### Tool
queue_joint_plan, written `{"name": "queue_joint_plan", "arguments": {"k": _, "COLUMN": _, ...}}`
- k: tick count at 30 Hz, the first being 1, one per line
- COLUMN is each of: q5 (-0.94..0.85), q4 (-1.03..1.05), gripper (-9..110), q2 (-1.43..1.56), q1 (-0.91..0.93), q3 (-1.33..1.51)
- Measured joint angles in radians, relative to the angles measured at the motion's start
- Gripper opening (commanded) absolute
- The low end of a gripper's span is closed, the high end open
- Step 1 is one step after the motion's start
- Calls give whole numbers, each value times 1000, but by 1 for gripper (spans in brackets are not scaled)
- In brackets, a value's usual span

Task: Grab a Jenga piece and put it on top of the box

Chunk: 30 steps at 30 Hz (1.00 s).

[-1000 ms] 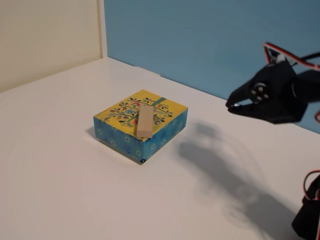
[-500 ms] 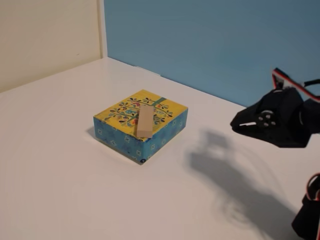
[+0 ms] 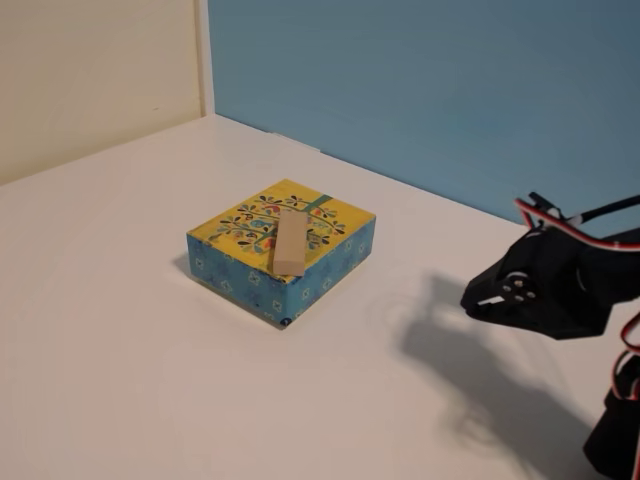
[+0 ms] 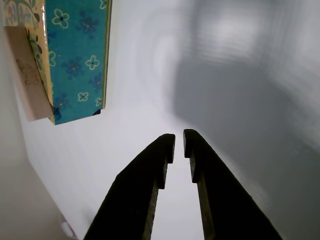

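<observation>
Light-tan wood identifies the Jenga piece (image 3: 290,241), which lies flat on the yellow lid of the box (image 3: 240,264) in the fixed view. The block runs lengthwise from the lid's middle toward the near edge, where its end sits about flush with the rim. It crosses the tree-and-flower pattern and lies just beside the green stripe.

The box rests on the white table (image 3: 120,360), with its blue flower-printed sides facing the camera. A blue wall (image 3: 420,80) and a cream panel (image 3: 90,70) stand behind the table.

The gripper (image 3: 467,300) is at the right of the fixed view, well apart from the box, black, with red and white wires (image 3: 560,222) looping over it. Its shadow falls on the table below.

In the wrist view, the gripper (image 4: 179,141) shows two dark fingers (image 4: 150,175) with only a narrow slit between the tips. Nothing is held between them (only bare table shows through the gap). The box (image 4: 75,60) and the Jenga piece (image 4: 27,75) appear at the upper left of that view. Faint marks show on the block's face there, too blurred to read. No other writing or brand is legible.
</observation>
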Motion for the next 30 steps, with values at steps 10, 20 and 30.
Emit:
{"name": "queue_joint_plan", "arguments": {"k": 10, "q5": -8, "q4": 21, "gripper": 0, "q2": 0, "q1": 14, "q3": 0}}
{"name": "queue_joint_plan", "arguments": {"k": 20, "q5": -8, "q4": 21, "gripper": 0, "q2": 0, "q1": 14, "q3": 0}}
{"name": "queue_joint_plan", "arguments": {"k": 30, "q5": -8, "q4": 21, "gripper": 0, "q2": 0, "q1": 14, "q3": 0}}
